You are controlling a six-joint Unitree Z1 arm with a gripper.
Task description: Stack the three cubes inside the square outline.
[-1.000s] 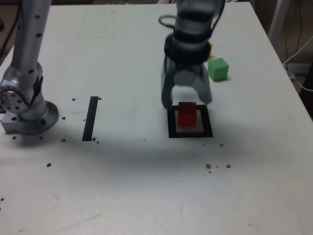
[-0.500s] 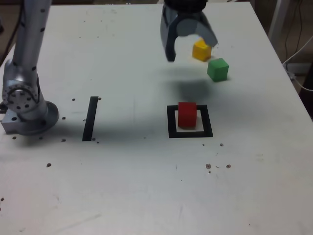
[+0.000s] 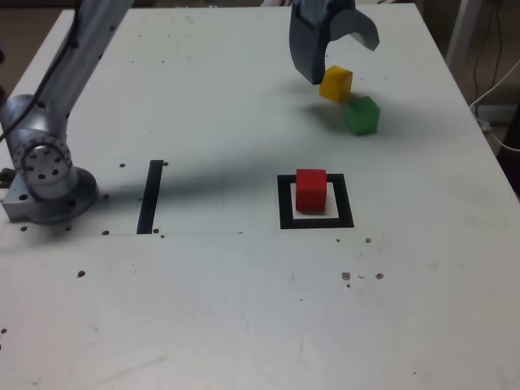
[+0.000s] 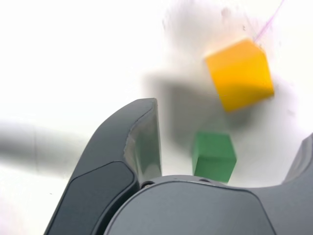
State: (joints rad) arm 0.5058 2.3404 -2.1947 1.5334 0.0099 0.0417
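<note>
Step in hand: judging by the layout, fetching the second block for the stack, with the first one placed and two left to bring
Jaws (image 3: 344,58): spread wide with nothing between them, held above the counter (image 3: 219,301) near the two loose blocks
Next move: pick green or yellow, which cannot be told yet; turn the jaws to match that block's sides, centre over it, go down, close, then lift clear and carry it over the red one
Care needed: the loose blocks sit close together, so a wide-open finger could nudge the neighbour on the way down
Red block (image 3: 311,190): plain, solid red, sharp-edged, standing inside the square outline (image 3: 345,201), toward its far side in the exterior view, with white showing around its base
Green block (image 4: 213,157): solid green, flat-faced, on the counter beyond the outline, toward the exterior view's right
Yellow block (image 4: 241,77): warm orange-yellow, paler on one face, set at an angle just beside the green one
Black strip (image 3: 150,197): flat on the counter toward the exterior view's left, no part of the stack
</note>
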